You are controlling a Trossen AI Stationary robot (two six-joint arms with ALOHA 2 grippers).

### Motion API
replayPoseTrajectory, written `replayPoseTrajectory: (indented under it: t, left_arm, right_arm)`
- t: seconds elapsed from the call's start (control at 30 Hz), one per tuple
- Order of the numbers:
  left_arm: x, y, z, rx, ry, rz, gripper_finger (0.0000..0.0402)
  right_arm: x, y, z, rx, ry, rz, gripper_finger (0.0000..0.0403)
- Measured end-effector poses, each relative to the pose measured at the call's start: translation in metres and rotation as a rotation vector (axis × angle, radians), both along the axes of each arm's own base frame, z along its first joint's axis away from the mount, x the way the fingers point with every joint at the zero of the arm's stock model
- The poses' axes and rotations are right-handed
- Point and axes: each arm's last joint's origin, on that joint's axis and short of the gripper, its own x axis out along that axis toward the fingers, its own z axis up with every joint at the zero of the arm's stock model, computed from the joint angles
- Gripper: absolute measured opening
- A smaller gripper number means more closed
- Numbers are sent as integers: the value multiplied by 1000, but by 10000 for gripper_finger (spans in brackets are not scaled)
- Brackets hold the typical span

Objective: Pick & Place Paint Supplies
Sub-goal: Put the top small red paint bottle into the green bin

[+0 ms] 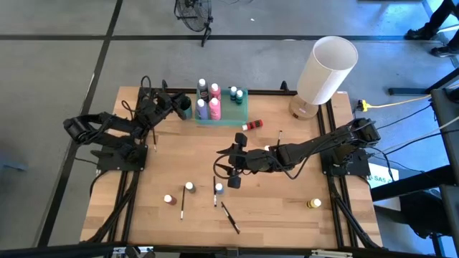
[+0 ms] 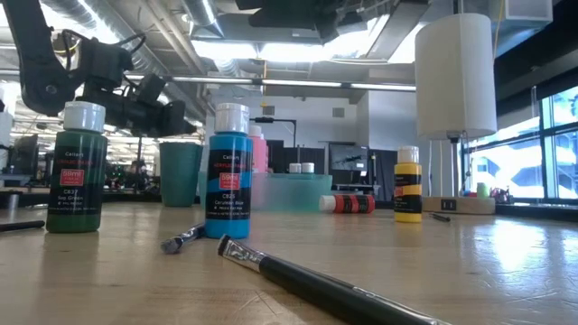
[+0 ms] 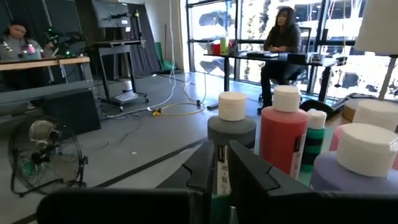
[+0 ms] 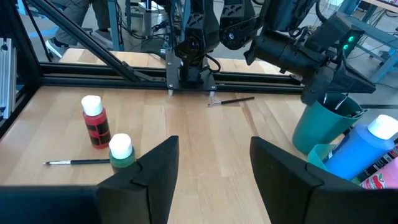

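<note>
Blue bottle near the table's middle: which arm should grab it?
Right. The right gripper is open, close beside the blue bottle, while the left gripper is far off by the green tray.

label text on the green bottle (image 2: 75, 168) and blue bottle (image 2: 228, 173) largely readable in the low view

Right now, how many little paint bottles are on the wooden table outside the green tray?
5. Standing near the front: white-capped red bottle, green bottle, blue bottle; yellow bottle front right; a lying red bottle rests beside the tray. Some may be hidden.
</note>
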Motion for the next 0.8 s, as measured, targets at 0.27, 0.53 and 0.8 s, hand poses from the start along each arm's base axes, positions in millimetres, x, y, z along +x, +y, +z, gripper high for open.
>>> replayPoseTrajectory:
  t: [0.27, 0.53, 0.8]
  left_arm:
    - [2, -3, 9, 127, 11, -107, 40]
    - [2, -6, 16, 167, -21, -182, 40]
    - [2, -6, 17, 171, -28, -197, 31]
  right_arm:
    - [-1, -1, -3, -12, 37, -3, 199]
    - [-3, -8, -9, -39, 97, -69, 199]
    - [-3, -5, -10, 5, 113, 1, 199]
